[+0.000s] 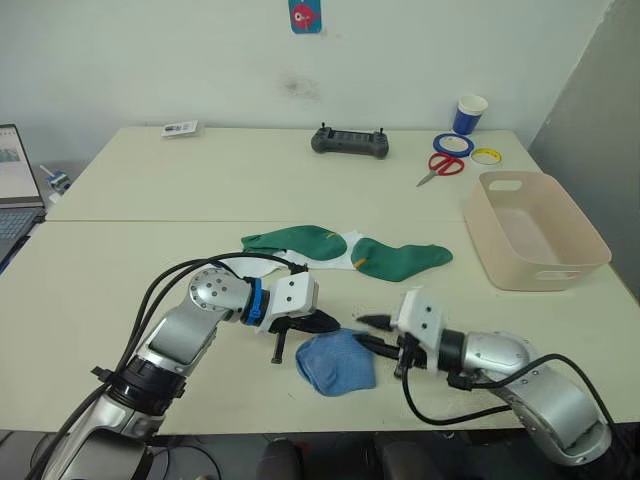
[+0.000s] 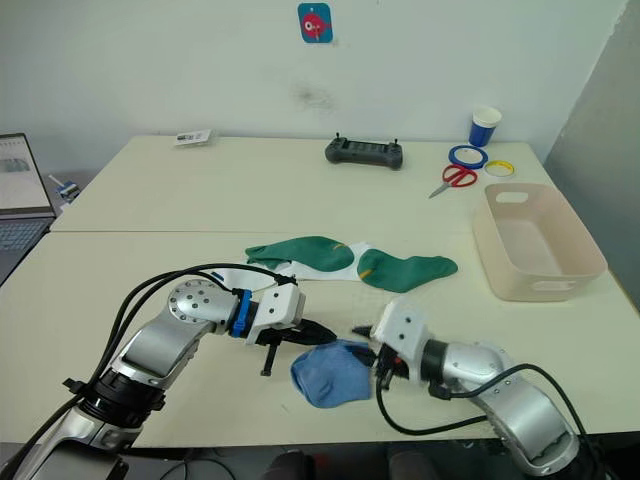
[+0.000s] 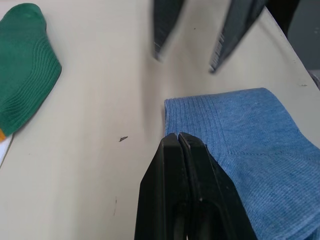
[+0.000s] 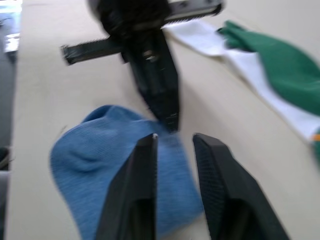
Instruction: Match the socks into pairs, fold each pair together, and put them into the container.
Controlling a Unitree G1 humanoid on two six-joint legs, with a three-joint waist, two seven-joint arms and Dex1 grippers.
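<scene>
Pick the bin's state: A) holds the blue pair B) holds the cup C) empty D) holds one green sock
C: the bin shows a bare floor, with the blue socks by the grippers, the green socks mid-table and the cup at the far edge.

Two cream-topped counters (image 1: 250,190) are standing edge to edge, their seam running across mid-frame. A plain white wall (image 1: 150,60) is filling the upper frame, carrying a small blue-and-red sticker (image 1: 305,15) at top centre. A grey panel (image 1: 600,110) is rising at the upper right. Even, diffuse light is falling throughout.
</scene>
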